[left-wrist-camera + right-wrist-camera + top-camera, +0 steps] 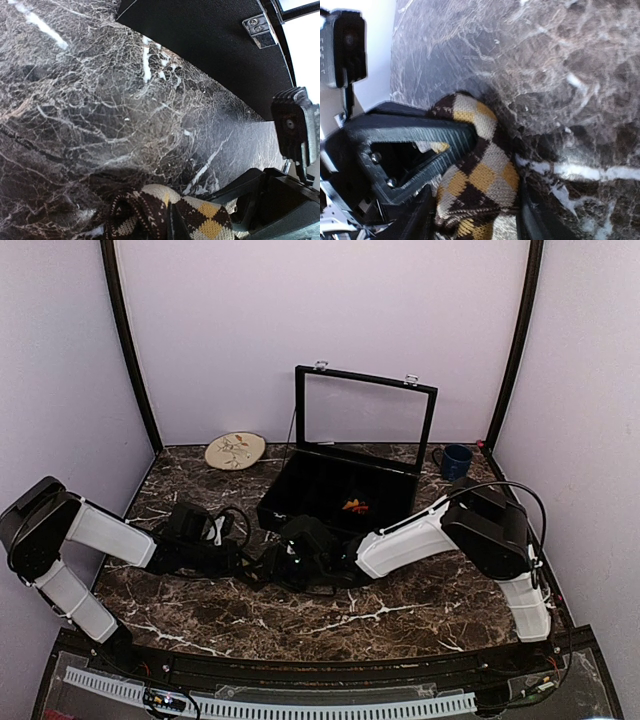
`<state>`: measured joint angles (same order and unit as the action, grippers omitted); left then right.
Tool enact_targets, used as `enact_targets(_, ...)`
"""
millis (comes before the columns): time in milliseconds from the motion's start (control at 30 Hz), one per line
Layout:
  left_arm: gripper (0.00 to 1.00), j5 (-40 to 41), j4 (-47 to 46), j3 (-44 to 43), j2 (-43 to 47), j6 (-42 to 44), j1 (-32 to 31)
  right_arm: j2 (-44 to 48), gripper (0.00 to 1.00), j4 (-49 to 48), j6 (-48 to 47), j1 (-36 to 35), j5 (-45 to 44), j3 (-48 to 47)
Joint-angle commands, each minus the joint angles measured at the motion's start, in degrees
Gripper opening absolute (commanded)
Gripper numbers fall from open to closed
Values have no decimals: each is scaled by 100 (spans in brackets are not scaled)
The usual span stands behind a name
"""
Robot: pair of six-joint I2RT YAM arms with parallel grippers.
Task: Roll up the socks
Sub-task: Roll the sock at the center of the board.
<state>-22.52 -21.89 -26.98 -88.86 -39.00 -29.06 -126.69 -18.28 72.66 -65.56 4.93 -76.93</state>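
The tan-brown and black argyle sock (480, 175) lies bunched on the dark marble table (400, 615), where both grippers meet. My left gripper (172, 225) is shut on one end of this sock (200, 220); the right wrist view shows it as a ribbed triangular finger (415, 142) pinching the fabric. My right gripper (475, 220) straddles the same bundle with its jaws half open and still closing. From above, the left gripper (250, 562) and right gripper (292, 558) hide the sock. The red-orange sock (355, 506) lies inside the black case (290, 495).
The black case stands with its glass lid (365, 410) upright, just behind the grippers. A cream plate (235, 450) sits at the back left and a blue mug (455, 460) at the back right. Walls close in the table.
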Motion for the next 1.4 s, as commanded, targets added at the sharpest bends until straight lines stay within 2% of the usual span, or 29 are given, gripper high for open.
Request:
enact_targets(0, 0, 459, 490, 78, -232, 114, 14, -191, 44, 179, -32, 36, 171, -112)
enact_targets(200, 0, 451, 490, 97, -229, 100, 6, -268, 28, 263, -154, 35, 205, -200)
enact_targets(467, 0, 384, 630, 108, -245, 63, 14, -294, 18, 802, -920, -65, -144, -496)
enact_targets(567, 0, 392, 860, 56, -166, 19, 12, -331, 9, 1069, -1307, -143, -319, -698)
enact_targets(600, 0, 389, 926, 34, -133, 2, 13, -351, 9, 1165, -1307, -167, -371, -773)
enact_targets(733, 17, 429, 1438, -97, 49, -73, 21, -445, 0, 1544, -1881, -269, -623, -1086)
enact_targets(833, 35, 471, 1904, -192, 248, -105, 21, -453, 0, 1715, -2194, -331, -833, -1166)
enact_targets(967, 47, 591, 2488, -280, 557, -214, 66, -431, 0, 1882, -2557, -414, -1167, -1174)
enact_targets(1233, 53, 374, 3518, -686, 955, -488, 304, -404, 0, 2240, -3577, -784, -2288, -1301)
enact_targets(1367, 54, -38, 3891, -887, 900, -617, 392, -456, 0, 2374, -4134, -1017, -2913, -1424)
